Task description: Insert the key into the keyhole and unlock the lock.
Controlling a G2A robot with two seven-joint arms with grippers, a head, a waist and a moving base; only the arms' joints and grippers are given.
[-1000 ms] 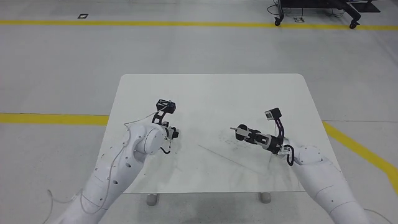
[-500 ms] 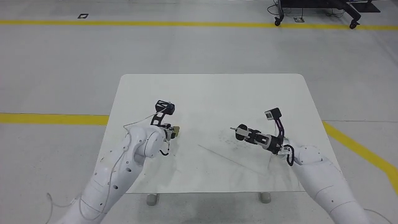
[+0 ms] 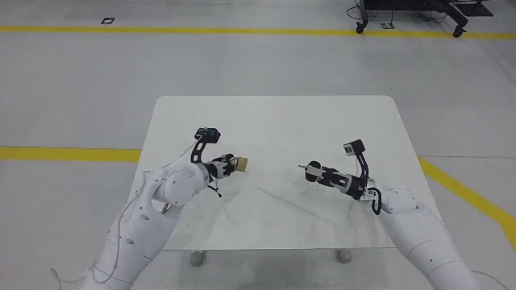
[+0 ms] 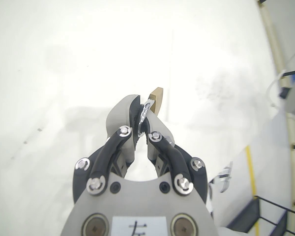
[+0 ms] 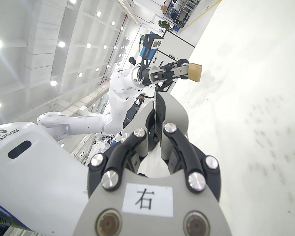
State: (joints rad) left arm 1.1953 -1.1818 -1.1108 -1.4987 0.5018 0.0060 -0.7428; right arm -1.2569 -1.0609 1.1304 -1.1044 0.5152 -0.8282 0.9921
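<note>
Above the table [image 3: 339, 121], inside its edges, left gripper [image 3: 230, 164] clamps the lock [image 3: 240, 163]; right gripper [image 3: 310, 169], well apart, pinches the key [image 3: 302, 166].

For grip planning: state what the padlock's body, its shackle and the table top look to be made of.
Padlock body: likely brass, with a matte golden-yellow face and squared edges.
Shackle: bright polished metal, probably steel. It shows mirror-like reflections.
Table top: smooth white surface, laminate or painted board, cannot tell which. Faint scuffs mark it.
</note>
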